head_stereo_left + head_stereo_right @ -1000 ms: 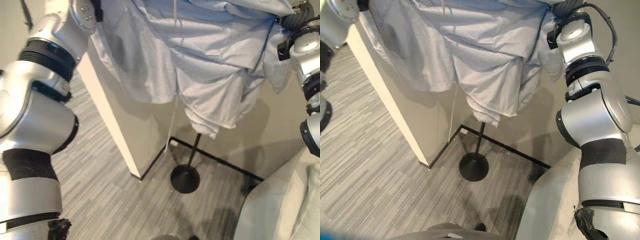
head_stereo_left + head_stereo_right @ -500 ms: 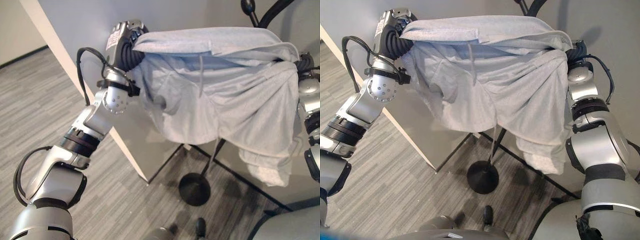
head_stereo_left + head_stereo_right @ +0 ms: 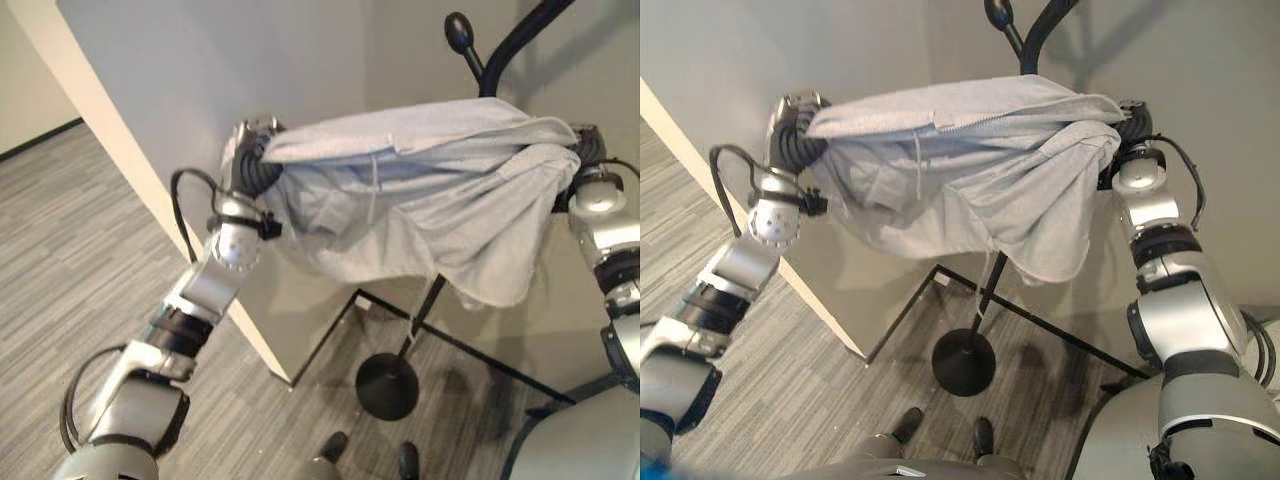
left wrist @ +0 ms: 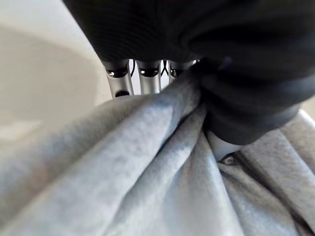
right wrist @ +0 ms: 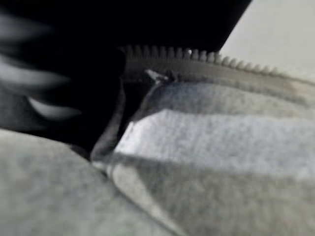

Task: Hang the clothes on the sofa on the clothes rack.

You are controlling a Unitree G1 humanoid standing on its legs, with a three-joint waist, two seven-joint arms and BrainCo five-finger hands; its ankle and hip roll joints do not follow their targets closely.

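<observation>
Reaching up and forward at full stretch, both arms hold a light grey zip-up hoodie (image 3: pixel 960 170) spread between them in the air. The left hand (image 3: pixel 252 150) is raised at the left end of the garment, wrist bent so the dark ribbed cover faces the wall; in the left wrist view its fingers (image 4: pixel 147 81) run down into a gathered fold of the grey cloth, and the fabric bunches tight against the palm, so the hand is clamped on that edge. The right hand (image 3: pixel 1130 125) is lifted to about the same height at the opposite end, its wrist cover half buried in cloth; the right wrist view shows the hoodie's zipper teeth (image 5: pixel 197 56) and hem pressed close against the dark cover, but the fingers themselves are hidden and I cannot tell how they stand. The hoodie sags in the middle, drawstring hanging, its lower folds draping in front of the black coat rack (image 3: pixel 985 290), whose curved hooks (image 3: pixel 470 45) rise just above and behind the fabric and whose round base (image 3: pixel 387 387) sits on the grey plank floor (image 3: pixel 90 230) by the wall corner.
</observation>
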